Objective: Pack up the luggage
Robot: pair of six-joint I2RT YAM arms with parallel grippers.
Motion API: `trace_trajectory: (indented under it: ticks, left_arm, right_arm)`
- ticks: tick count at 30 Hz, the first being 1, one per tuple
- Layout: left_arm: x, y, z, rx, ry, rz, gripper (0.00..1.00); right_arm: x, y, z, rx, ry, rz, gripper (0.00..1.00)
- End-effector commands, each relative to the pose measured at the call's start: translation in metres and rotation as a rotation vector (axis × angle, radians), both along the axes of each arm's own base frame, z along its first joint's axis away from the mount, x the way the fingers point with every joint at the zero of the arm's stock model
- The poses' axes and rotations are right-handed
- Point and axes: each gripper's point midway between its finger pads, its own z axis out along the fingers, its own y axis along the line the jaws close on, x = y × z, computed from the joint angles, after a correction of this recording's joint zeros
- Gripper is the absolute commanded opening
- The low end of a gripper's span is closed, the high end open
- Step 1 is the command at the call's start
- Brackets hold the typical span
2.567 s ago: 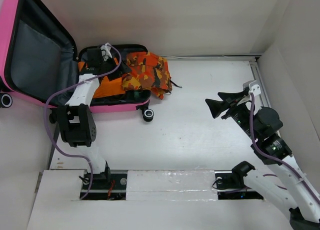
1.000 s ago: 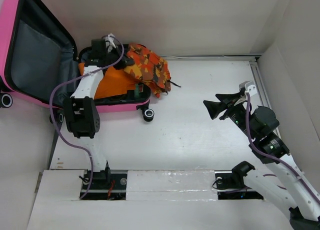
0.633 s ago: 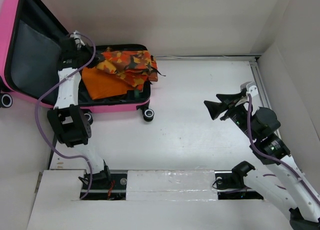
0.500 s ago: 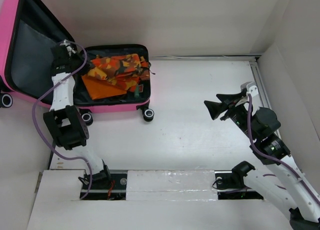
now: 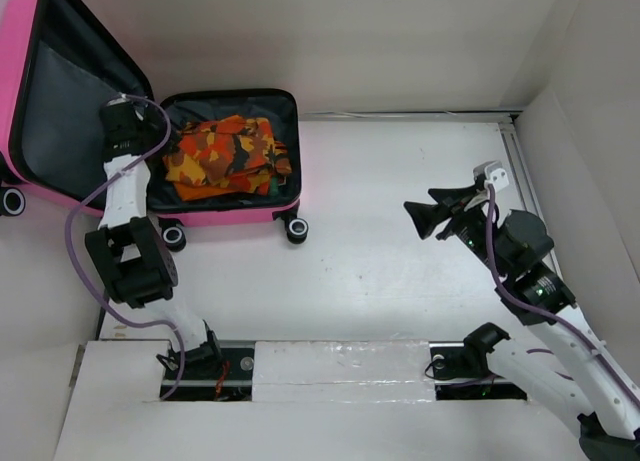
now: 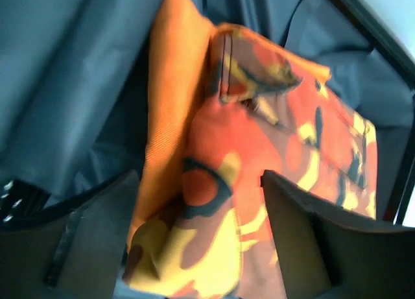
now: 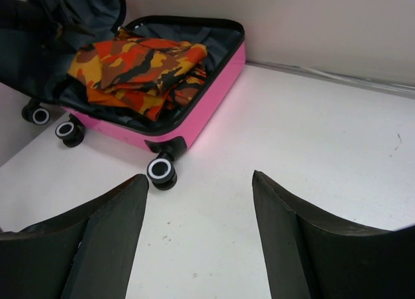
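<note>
- Luggage [image 5: 225, 219] lies open at the far left of the table [image 5: 400, 241] in the top view, its lid [image 5: 70, 101] propped up on the left. The camouflage cloth [image 5: 225, 151] sits inside the base half on top of the orange cloth [image 5: 198, 190]. My left gripper [image 5: 124, 131] hangs by the hinge side, and my right gripper [image 5: 428, 209] waits well apart on the right, fingers spread. I judge the lid the main risk: the left arm and its purple cable [image 5: 85, 196] are close enough to knock it or snag on it.
- Left wrist view: the left gripper [image 6: 200, 182] is spread wide, with the camouflage cloth [image 6: 279, 150] and an orange cloth [image 6: 168, 104] edge showing between the fingers. I cannot tell whether the pads touch the fabric. If I pull away carelessly, a fold could drag along and undo the stack.
- Right wrist view: the right gripper [image 7: 198, 182] is spread and empty, facing the luggage [image 7: 207, 91]. The camouflage cloth [image 7: 136, 69] reaches close to the near rim, so I expect it could catch in the zipper line at closing. A wheel [image 7: 160, 170] rests on the table, but the case lies flat on its shell, so a push on the lid should not roll it.
</note>
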Motion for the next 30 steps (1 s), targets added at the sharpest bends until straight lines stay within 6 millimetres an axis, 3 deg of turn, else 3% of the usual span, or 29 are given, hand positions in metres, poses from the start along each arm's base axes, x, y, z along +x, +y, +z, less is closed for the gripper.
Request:
trace_trajectory:
  ticks: [1, 2, 5, 6, 7, 8, 9, 11, 12, 15, 18, 19, 20, 21, 22, 23, 27, 30]
  left_arm:
    - [-0.007, -0.005, 0.087, 0.144, -0.201, 0.049, 0.76]
    - [-0.012, -0.028, 0.108, 0.156, -0.248, 0.018, 0.8]
    - [-0.028, -0.054, 0.154, 0.211, -0.33, 0.028, 0.82]
    - [-0.047, -0.069, 0.186, 0.233, -0.401, 0.043, 0.83]
    - [-0.058, -0.072, 0.201, 0.243, -0.436, 0.062, 1.0]
    - [-0.069, -0.073, 0.217, 0.239, -0.468, 0.082, 1.0]
    - [-0.089, -0.07, 0.239, 0.233, -0.503, 0.111, 1.0]
    - [-0.111, -0.048, 0.259, 0.253, -0.5, 0.251, 1.0]
    - [-0.128, -0.04, 0.286, 0.264, -0.541, 0.307, 1.0]
    - [-0.166, -0.009, 0.292, 0.34, -0.484, 0.489, 1.0]
    - [-0.203, 0.018, 0.268, 0.356, -0.385, 0.637, 1.0]
    - [-0.205, 0.024, 0.227, 0.398, -0.285, 0.662, 1.0]
    - [-0.229, 0.036, 0.227, 0.42, -0.318, 0.76, 1.0]
    - [-0.235, 0.042, 0.212, 0.436, -0.301, 0.792, 0.97]
    - [-0.238, 0.045, 0.198, 0.442, -0.284, 0.804, 0.97]
    - [-0.24, 0.055, 0.171, 0.458, -0.224, 0.821, 0.97]
    - [-0.238, 0.071, 0.122, 0.426, -0.064, 0.885, 0.99]
    - [-0.242, 0.082, 0.114, 0.489, -0.016, 0.965, 0.99]
  right_arm:
    - [0.0, 0.008, 0.009, 0.011, -0.037, 0.035, 0.71]
    - [0.0, 0.008, 0.009, 0.011, -0.037, 0.035, 0.73]
    - [-0.001, 0.009, 0.009, 0.011, -0.038, 0.046, 0.73]
    - [-0.004, 0.012, 0.009, 0.011, -0.038, 0.064, 0.73]
    - [-0.004, 0.013, 0.009, 0.011, -0.038, 0.064, 0.73]
    - [-0.004, 0.013, 0.009, 0.011, -0.038, 0.064, 0.71]
    - [-0.004, 0.013, 0.011, 0.015, -0.046, 0.064, 0.68]
    - [-0.008, 0.018, 0.013, 0.018, -0.055, 0.1, 0.59]
    - [-0.007, 0.02, 0.011, 0.012, -0.046, 0.111, 0.5]
    - [-0.008, 0.025, 0.01, 0.01, -0.045, 0.137, 0.36]
    - [-0.01, 0.027, 0.01, 0.002, -0.052, 0.155, 0.43]
    - [-0.012, 0.026, 0.012, 0.006, -0.06, 0.155, 0.52]
    - [-0.015, 0.029, 0.012, -0.004, -0.069, 0.18, 0.56]
    - [-0.016, 0.028, 0.014, 0.0, -0.077, 0.18, 0.58]
    - [-0.018, 0.029, 0.014, -0.001, -0.077, 0.191, 0.61]
    - [-0.018, 0.029, 0.014, -0.001, -0.077, 0.191, 0.62]
    - [-0.018, 0.036, 0.008, -0.019, -0.064, 0.228, 0.62]
    - [-0.016, 0.037, 0.006, -0.023, -0.056, 0.228, 0.63]
